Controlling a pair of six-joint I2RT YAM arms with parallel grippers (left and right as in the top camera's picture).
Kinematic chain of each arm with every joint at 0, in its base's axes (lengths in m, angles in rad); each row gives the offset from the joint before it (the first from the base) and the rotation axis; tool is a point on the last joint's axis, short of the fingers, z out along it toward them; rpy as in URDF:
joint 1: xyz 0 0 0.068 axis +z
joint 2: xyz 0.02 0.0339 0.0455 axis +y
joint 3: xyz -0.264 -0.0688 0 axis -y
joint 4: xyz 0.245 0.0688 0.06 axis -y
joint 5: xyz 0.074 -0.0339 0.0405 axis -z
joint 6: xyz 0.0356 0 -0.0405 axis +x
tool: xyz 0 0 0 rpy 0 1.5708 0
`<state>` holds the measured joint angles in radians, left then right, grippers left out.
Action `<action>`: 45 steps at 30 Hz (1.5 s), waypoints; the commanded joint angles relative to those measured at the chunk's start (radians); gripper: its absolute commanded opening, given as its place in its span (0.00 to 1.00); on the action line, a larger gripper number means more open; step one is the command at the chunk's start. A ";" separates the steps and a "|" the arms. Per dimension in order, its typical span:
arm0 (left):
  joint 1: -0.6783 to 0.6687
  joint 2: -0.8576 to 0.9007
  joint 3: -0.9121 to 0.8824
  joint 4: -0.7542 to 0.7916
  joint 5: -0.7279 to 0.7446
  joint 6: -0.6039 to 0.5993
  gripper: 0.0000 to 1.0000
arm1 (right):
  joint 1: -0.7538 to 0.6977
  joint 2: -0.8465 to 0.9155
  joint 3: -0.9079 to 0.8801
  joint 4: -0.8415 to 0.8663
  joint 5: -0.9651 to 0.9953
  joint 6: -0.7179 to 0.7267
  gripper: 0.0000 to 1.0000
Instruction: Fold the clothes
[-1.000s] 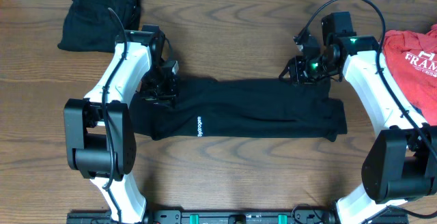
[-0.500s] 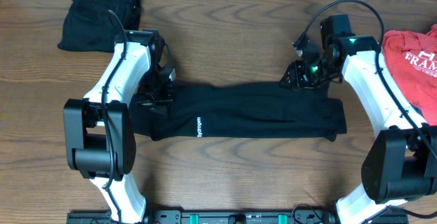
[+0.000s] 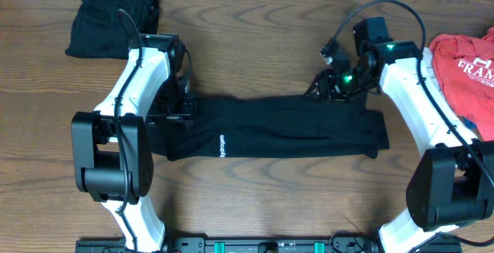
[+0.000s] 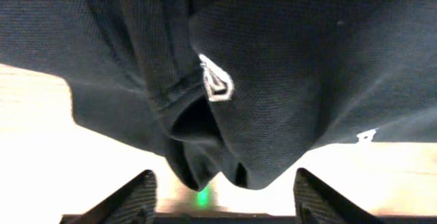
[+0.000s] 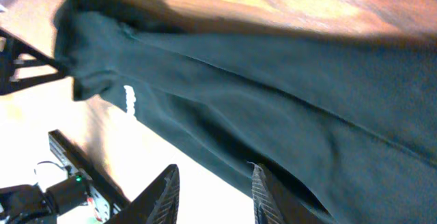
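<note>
Long black top (image 3: pixel 278 126) w/ white lettering lies folded into a strip across mid surface (image 3: pixel 255 199). Left claw (image 4: pixel 218 183) at its left end, fingers spread apart, cloth bunched just ahead, not gripped. Right claw (image 5: pixel 212 190) at the strip's upper right edge, part-closed; can't tell if it pinches fabric. Red tee (image 3: pixel 463 64) far right; black pile (image 3: pixel 112 18) top left.

Red tee (image 3: pixel 465 60) cut off at right edge

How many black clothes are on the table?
2: a long folded black garment stretched between the two arms, and a bundled black garment at the far left corner. More could hide inside that bundle.
</note>
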<state>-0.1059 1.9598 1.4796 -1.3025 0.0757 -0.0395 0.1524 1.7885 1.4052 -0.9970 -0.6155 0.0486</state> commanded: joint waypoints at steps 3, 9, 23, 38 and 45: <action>0.006 -0.003 0.000 -0.018 -0.165 -0.146 0.71 | 0.103 -0.010 0.006 0.084 -0.072 0.048 0.35; 0.006 -0.106 0.005 0.032 -0.173 -0.233 0.71 | 0.202 0.011 0.005 0.309 -0.002 0.239 0.29; 0.006 -0.172 0.002 0.143 0.019 -0.232 0.71 | 0.364 0.296 0.005 0.640 -0.152 0.468 0.15; 0.003 -0.129 -0.233 0.454 0.283 -0.217 0.71 | 0.413 0.338 0.005 0.608 -0.121 0.489 0.15; 0.005 -0.053 -0.240 0.467 0.197 -0.218 0.71 | 0.413 0.338 0.005 0.491 -0.018 0.465 0.17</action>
<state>-0.1059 1.8748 1.2449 -0.8330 0.3222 -0.2619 0.5529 2.1201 1.4067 -0.4816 -0.6804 0.5304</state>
